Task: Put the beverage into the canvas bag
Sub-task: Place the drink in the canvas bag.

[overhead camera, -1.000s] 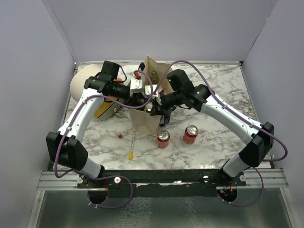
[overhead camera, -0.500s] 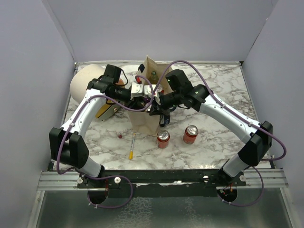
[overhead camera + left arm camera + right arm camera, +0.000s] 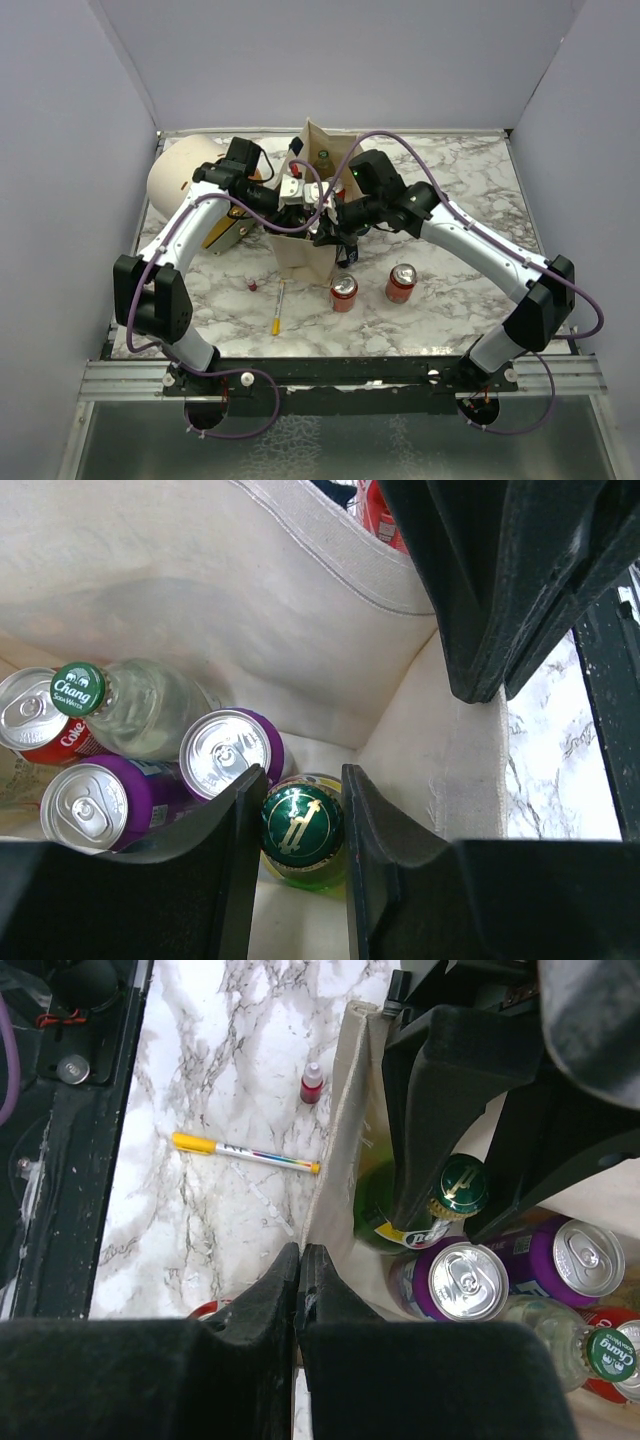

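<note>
Marble table, canvas bag, green bottle crowded by cans

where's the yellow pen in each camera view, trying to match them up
Top external: the pen lies on the marble at lower centre, just below and left of the bag.
Left wrist: not in it; this view looks down into the bag.
Right wrist: upper left, the pen lies on the marble just left of the bag's edge.
Shared landmark: the bag.
</note>
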Available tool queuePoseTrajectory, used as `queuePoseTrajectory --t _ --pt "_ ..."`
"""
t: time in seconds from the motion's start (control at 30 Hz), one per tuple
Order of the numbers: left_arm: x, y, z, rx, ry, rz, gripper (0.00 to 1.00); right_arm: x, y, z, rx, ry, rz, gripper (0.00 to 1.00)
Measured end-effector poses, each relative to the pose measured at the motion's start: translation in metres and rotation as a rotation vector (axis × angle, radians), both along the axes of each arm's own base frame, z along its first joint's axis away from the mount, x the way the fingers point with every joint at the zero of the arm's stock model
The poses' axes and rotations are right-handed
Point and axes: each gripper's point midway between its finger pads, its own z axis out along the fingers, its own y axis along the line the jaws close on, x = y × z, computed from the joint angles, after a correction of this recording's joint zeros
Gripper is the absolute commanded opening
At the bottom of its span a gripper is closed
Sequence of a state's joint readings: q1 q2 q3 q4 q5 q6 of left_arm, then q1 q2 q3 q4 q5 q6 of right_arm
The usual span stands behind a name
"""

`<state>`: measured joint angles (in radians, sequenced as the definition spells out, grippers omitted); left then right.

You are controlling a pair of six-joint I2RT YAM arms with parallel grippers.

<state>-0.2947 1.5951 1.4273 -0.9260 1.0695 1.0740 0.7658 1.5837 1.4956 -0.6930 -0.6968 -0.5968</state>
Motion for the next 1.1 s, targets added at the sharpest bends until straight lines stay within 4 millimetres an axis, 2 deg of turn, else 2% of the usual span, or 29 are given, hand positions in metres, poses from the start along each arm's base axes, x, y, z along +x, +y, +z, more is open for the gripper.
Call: queuePoseTrajectory --t 0.33,0.5,0.9,1.1 --pt "-0.003 0.002 -0.011 0.018 -0.019 -0.051 0.0 -0.001 0.0 -0.001 0.005 -0.007 0.003 0.01" --pt "-0.001 0.001 -0.018 0.025 -0.013 -0.062 0.08 -0.001 0.0 -0.002 0.003 -0.006 0.002 0.01" --pt "0.002 -0.003 -0.029 0.063 0.006 -0.091 0.11 -0.001 0.0 -0.002 0.002 -0.005 0.002 0.01" --pt "0.0 -0.005 -0.034 0.07 0.009 -0.105 0.19 -0.001 -0.001 -0.004 -0.001 -0.002 0.002 0.01"
